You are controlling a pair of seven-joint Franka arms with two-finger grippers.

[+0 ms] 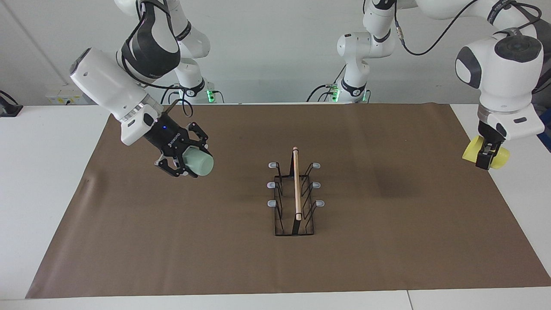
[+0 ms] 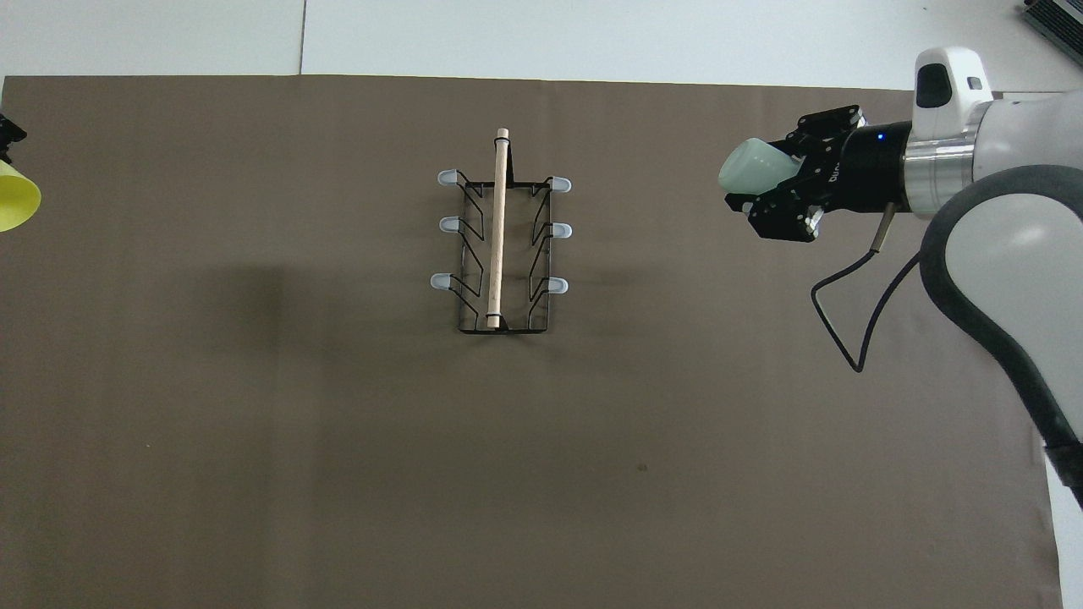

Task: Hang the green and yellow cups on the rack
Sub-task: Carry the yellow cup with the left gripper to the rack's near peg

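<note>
The black wire rack [image 1: 296, 193] with a wooden rod on top stands mid-mat, and all its grey-tipped prongs are bare; it also shows in the overhead view [image 2: 499, 245]. My right gripper [image 1: 197, 161] is shut on the pale green cup [image 1: 202, 163], held tilted in the air over the mat toward the right arm's end, apart from the rack. The overhead view shows that gripper [image 2: 766, 182] and the green cup [image 2: 753, 165] too. My left gripper [image 1: 488, 157] is shut on the yellow cup [image 1: 472, 150] over the mat's edge at the left arm's end. The yellow cup [image 2: 15, 196] sits at the frame edge in the overhead view.
A brown mat [image 1: 172, 241] covers most of the white table [image 1: 38, 172]. A black cable [image 2: 854, 321] hangs in a loop from the right arm's wrist. Wall sockets and a dark object [image 1: 8, 107] sit at the table's edge by the right arm's base.
</note>
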